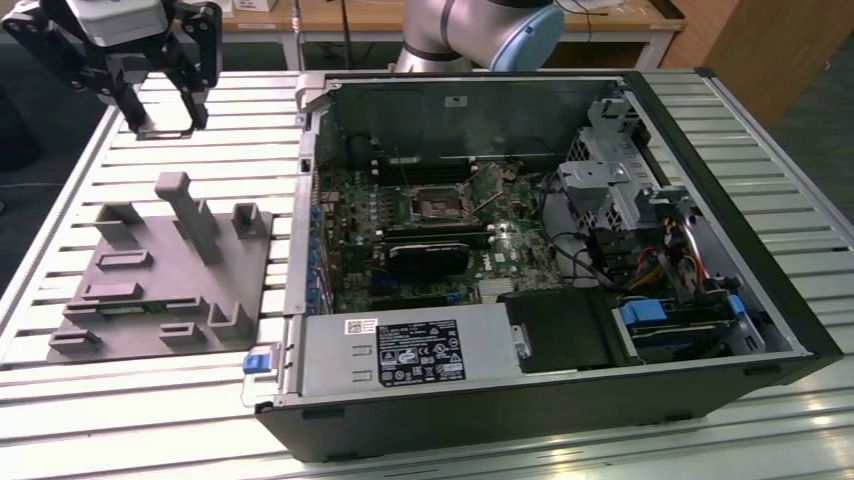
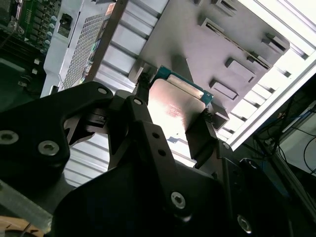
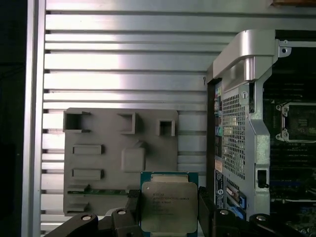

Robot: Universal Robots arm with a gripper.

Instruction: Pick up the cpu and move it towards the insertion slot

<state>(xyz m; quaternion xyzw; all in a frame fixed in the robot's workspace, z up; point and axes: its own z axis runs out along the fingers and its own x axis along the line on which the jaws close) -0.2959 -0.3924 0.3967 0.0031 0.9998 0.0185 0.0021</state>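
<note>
— Where does the black two-fingered gripper [image 1: 170,125] stand?

— At the upper left of the exterior view, raised above the slatted aluminium table [image 1: 134,400]. Its fingers [image 3: 205,203] are clamped on two opposite edges of the cpu [image 3: 169,206], a small flat square chip with a silvery metal top and a green rim. In both wrist views the chip sits square between them.

— And past it?

— Down on the table lies the grey plastic fixture [image 1: 160,270] with upright posts, apart from the chip. Further on is the open black computer case [image 1: 534,425]. Inside it, near the middle of the exterior view, is the insertion slot [image 1: 441,205], a square socket with a shiny metal frame and dark centre, set in the green circuit board [image 1: 354,250]. The chip is well apart from it (the case's side wall stands between).

— What could go wrong?

— I'd judge the hold thin. Only the edges are pinched, so a jolt could tilt or drop the chip. A low path could knock it on the case's pale metal corner [image 3: 247,49], and a tilted chip might damage the socket.
</note>
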